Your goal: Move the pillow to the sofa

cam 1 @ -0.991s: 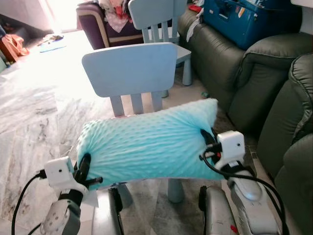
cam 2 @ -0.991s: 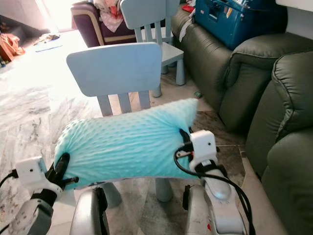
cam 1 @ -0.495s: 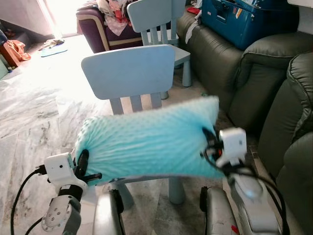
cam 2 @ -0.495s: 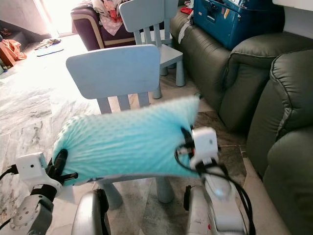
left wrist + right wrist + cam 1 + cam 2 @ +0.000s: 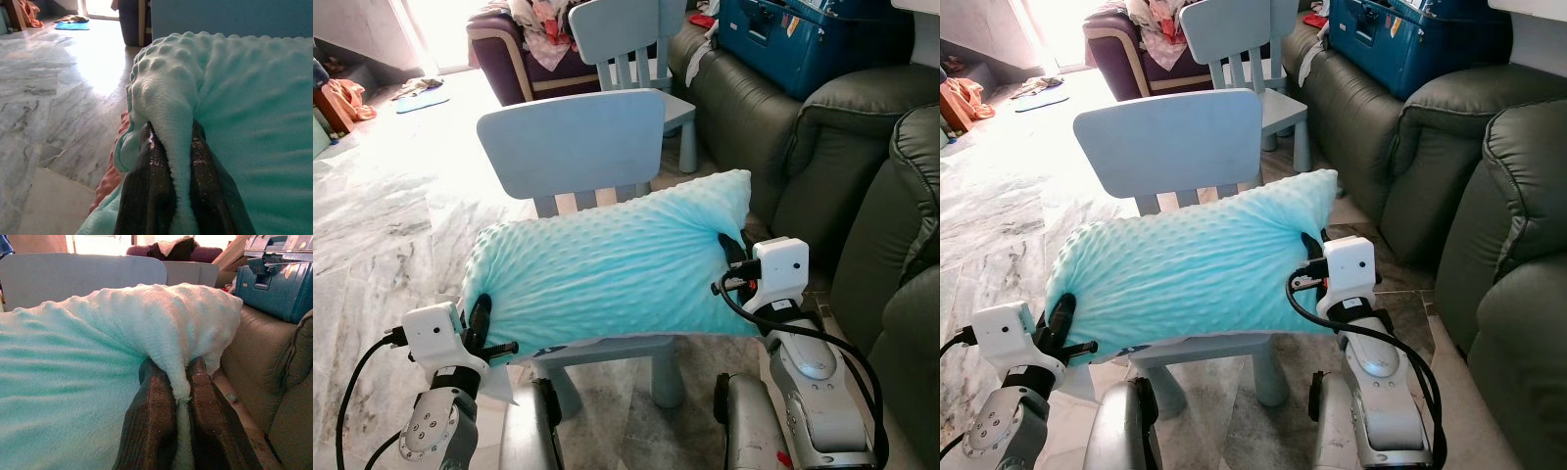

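Observation:
A long turquoise dotted pillow [image 5: 607,269] hangs lengthwise between my two arms, just above the seat of a pale blue child's chair [image 5: 573,137]. My left gripper [image 5: 480,318] is shut on the pillow's left end, and the fabric bulges between its black fingers [image 5: 149,196] in the left wrist view. My right gripper [image 5: 729,257] is shut on the right end, with a fold pinched between its fingers [image 5: 151,426] in the right wrist view. The dark green leather sofa [image 5: 862,166] stands to my right.
A blue hard case [image 5: 813,39] lies on the sofa's far cushions. A second pale blue chair [image 5: 626,39] and a purple armchair [image 5: 524,49] piled with clothes stand behind. Marble floor [image 5: 382,196] opens to the left.
The pillow rose off the chair seat and now sits slightly higher and steadier between both grippers; the blur of half a second ago is gone. Both grips are unchanged.

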Robot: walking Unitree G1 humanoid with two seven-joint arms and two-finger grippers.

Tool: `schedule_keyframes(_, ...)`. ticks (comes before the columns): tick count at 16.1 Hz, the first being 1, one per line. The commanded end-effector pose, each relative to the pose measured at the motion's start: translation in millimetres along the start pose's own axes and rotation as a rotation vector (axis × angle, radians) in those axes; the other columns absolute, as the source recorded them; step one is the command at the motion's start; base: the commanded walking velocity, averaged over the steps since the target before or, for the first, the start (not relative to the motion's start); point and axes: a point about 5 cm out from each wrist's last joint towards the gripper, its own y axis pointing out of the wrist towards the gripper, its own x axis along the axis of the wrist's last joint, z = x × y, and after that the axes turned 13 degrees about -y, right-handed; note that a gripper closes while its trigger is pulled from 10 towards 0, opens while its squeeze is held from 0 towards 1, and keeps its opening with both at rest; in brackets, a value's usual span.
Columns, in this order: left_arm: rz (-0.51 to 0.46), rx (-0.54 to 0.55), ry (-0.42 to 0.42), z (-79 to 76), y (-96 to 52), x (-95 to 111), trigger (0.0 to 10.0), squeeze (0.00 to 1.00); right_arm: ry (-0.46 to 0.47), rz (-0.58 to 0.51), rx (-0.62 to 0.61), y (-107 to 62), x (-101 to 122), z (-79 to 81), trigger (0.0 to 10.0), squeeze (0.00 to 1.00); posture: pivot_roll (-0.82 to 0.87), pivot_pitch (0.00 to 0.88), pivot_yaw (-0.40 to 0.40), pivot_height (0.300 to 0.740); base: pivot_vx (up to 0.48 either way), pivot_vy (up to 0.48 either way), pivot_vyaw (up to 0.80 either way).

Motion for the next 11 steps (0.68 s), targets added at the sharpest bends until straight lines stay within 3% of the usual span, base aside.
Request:
schedule_keyframes(1,-0.014,0.051,0.019,11.5,-1.0,3.6,10.0,0.00,0.010,-0.032,-0.045,2.4,9.0,-6.9,0.0,0.00,-0.17,0.000,0.119,0.478,0.000,0.000,0.00)
schedule_keyframes(11,-0.005,0.040,0.021,10.7,-0.7,1.3,10.0,0.00,0.019,-0.027,-0.040,2.5,8.6,-6.9,0.0,0.00,-0.17,0.000,0.119,0.478,0.000,0.000,0.00)
